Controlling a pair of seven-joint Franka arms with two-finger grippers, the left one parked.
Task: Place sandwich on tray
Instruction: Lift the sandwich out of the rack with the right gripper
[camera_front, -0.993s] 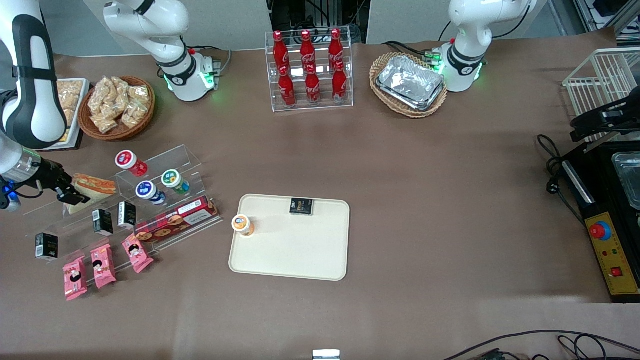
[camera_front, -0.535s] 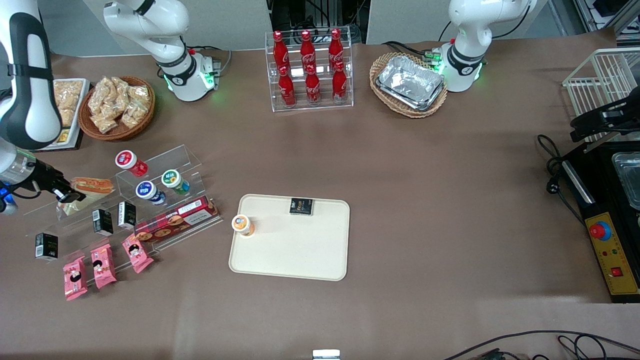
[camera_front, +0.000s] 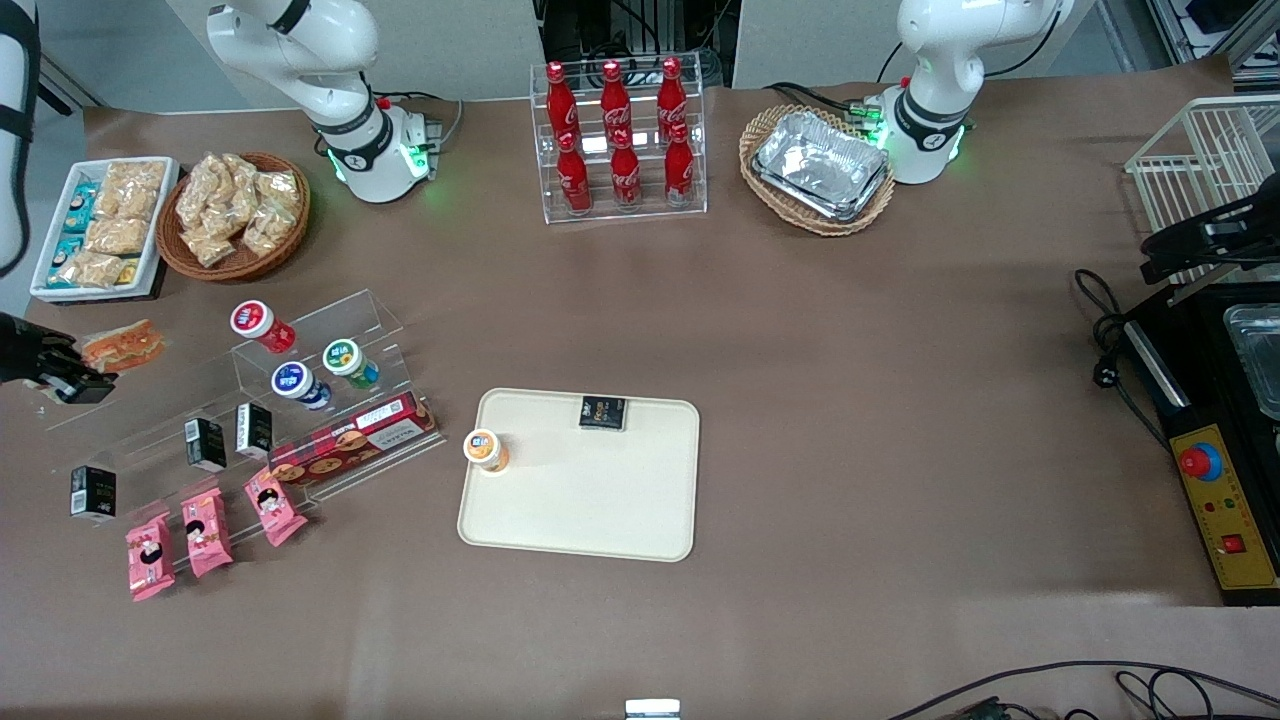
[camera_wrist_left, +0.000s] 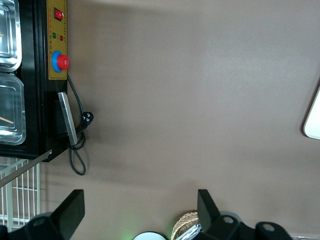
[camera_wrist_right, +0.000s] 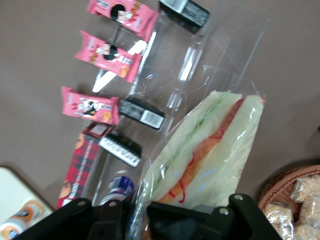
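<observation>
Now, in the front view, the gripper (camera_front: 62, 372) holds the sandwich (camera_front: 123, 345) high, well apart from the tray (camera_front: 590, 520). In the right wrist view, its fingers pinch one end. It looks soft, light, easily squashed.

— What can you read out there?
— You've got white Coca-Cola script on the red bottles (camera_front: 615, 135) in the clear rack (camera_front: 690, 205).
— The small black box (camera_front: 603, 412) on the cream-beige tray (camera_front: 600, 520)?
— Pale print, too small to read. Likewise the clear-wrapped triangular sandwich (camera_wrist_right: 210, 145), clamped in the gripper (camera_wrist_right: 142, 214) over the working arm's end of the table.
</observation>
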